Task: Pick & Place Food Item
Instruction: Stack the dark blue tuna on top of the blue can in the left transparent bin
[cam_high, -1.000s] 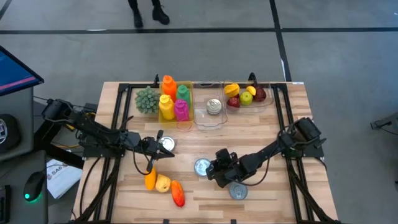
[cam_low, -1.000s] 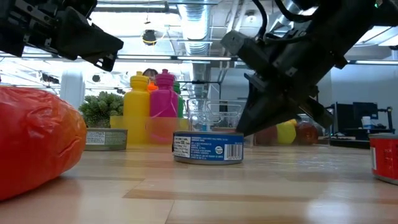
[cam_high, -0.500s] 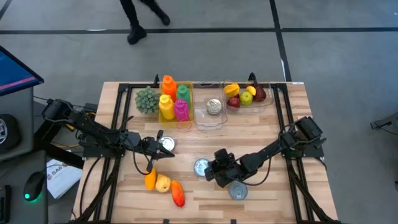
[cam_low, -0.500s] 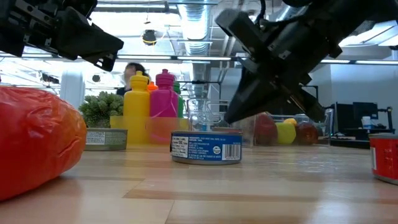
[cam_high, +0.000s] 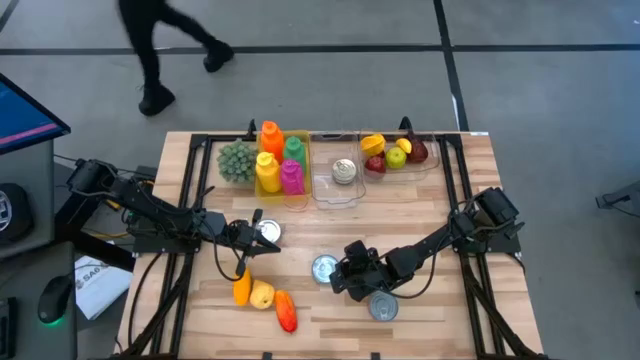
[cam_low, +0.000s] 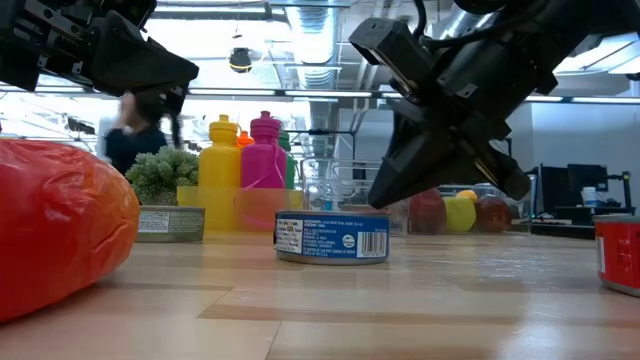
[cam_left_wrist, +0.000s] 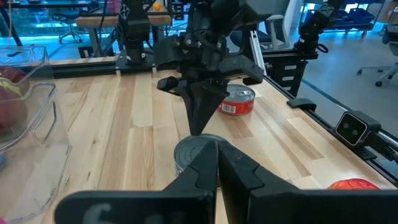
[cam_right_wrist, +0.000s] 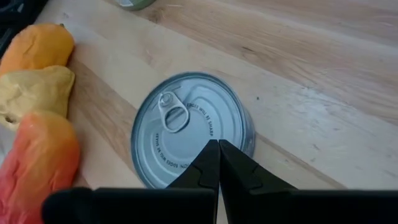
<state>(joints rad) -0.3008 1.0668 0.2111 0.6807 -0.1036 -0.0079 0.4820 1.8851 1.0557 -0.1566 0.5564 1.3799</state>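
Right end effector (cam_high: 341, 279) edged closer over can (cam_high: 324, 268).

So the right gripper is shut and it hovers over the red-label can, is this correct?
Not quite: the right gripper is shut, but it hovers over the blue-label can, not the red-label one, as the right wrist and high views show.

cans (cam_high: 325, 268): 4 | bottles (cam_high: 281, 160): 4 | peppers (cam_high: 263, 296): 3 | bins (cam_high: 336, 181): 3
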